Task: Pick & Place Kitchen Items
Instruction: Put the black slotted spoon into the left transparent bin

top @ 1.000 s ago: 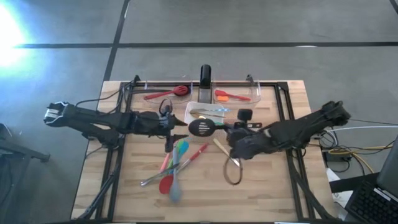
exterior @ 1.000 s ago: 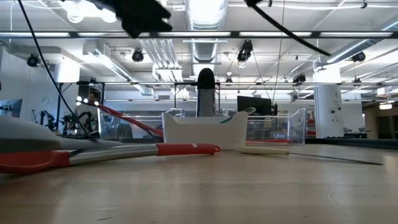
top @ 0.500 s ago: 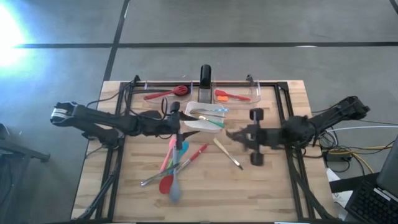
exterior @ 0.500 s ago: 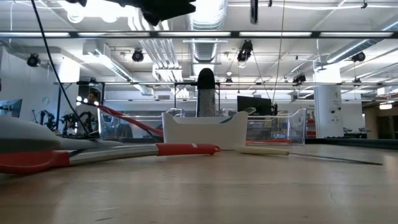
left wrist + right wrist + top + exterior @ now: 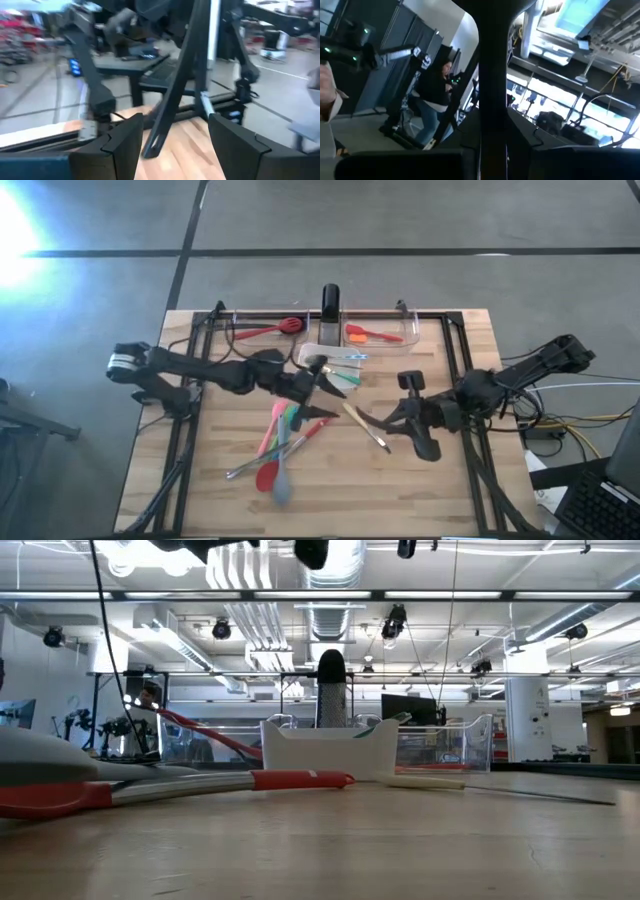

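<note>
My right gripper [image 5: 368, 418] is over the table's middle right, pointing about level toward the left, shut on a black long-handled utensil [image 5: 492, 90] that stands upright. My left gripper [image 5: 335, 390] reaches in from the left and is open. In its wrist view the utensil's handle [image 5: 175, 80] rises between the two spread fingers with bare gaps on both sides. Other kitchen items lie flat on the table: a heap of coloured spoons [image 5: 280, 440] and a wooden-handled piece [image 5: 365, 428]. My right gripper pinches the black utensil's slim handle [image 5: 492, 145] between its two fingers, somewhere along the shaft. The fingers come level from the table's right side and lie across the handle. The utensil stands upright, lifted clear of the table, its holed end [image 5: 150, 146] pointing down.
A white dish [image 5: 312, 356] with cutlery sits behind the grippers. Two clear bins stand at the far edge, one holding a red utensil [image 5: 265, 330], the other a red one and a small orange piece [image 5: 365, 333]. A black post [image 5: 330, 300] rises between them. Black frame rails [image 5: 455, 350] run along both sides.
My right gripper has tipped up from pointing down to about level and drawn back toward the table's right edge. The black utensil has swung from lying level to upright. My left gripper has moved toward the table's right, closing in on the utensil.
</note>
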